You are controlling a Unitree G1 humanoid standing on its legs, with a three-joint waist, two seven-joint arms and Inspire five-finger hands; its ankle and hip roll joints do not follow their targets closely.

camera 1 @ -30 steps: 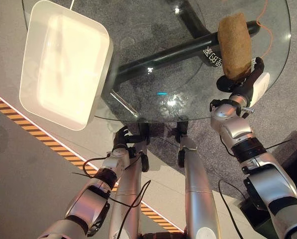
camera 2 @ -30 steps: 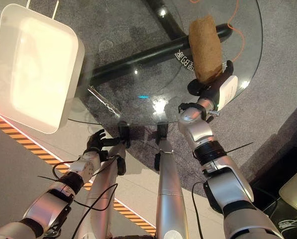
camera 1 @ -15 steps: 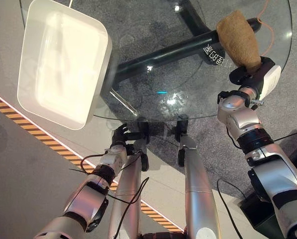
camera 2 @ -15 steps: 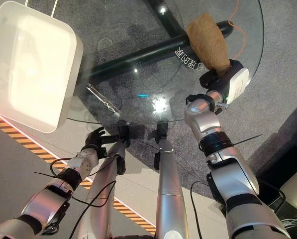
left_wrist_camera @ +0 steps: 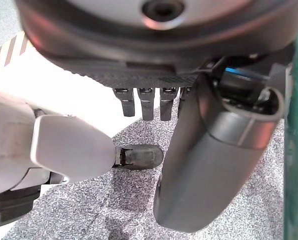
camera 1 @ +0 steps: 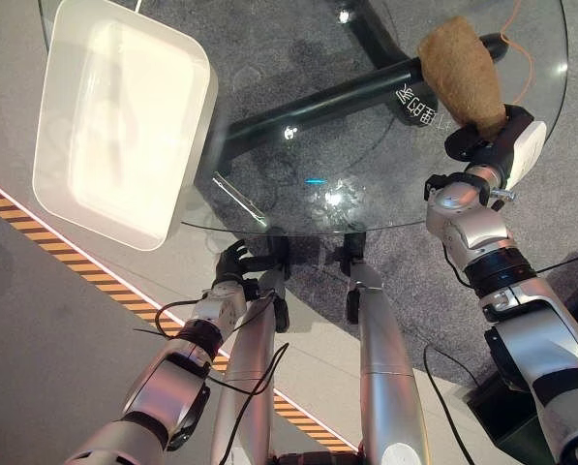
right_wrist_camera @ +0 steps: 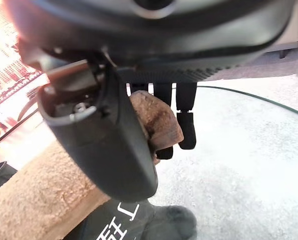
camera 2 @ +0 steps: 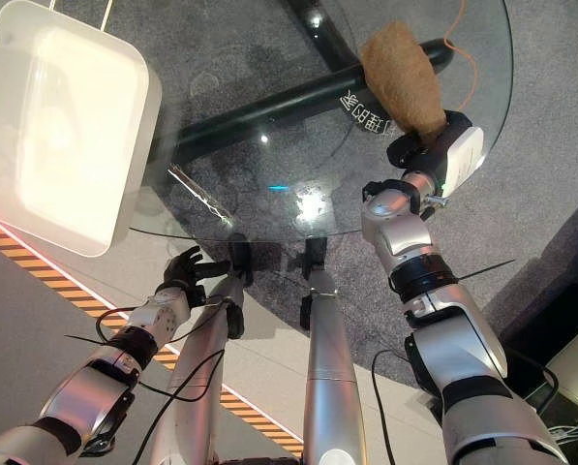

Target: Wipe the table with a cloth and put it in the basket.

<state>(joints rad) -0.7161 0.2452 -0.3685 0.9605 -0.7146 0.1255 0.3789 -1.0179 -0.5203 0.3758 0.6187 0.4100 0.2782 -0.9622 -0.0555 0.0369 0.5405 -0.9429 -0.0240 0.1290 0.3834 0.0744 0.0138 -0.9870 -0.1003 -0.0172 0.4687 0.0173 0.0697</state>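
While the right robot hand (camera 1: 484,145) pinched one end of the brown cloth (camera 1: 460,71), the cloth lay on the round glass surface (camera 1: 298,145) near its right edge. A white basket (camera 1: 124,116) overhung the surface's left edge. The left robot hand (camera 2: 184,270) hung below the near edge with fingers loosely spread, holding nothing.

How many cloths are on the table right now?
1: the brown cloth lies at the glass table's far right, pinched by the right hand. The white basket looks empty.

Bare glass table (camera 1: 366,126) between cloth (camera 1: 460,73) and white basket (camera 1: 124,116); no obstruction on top.
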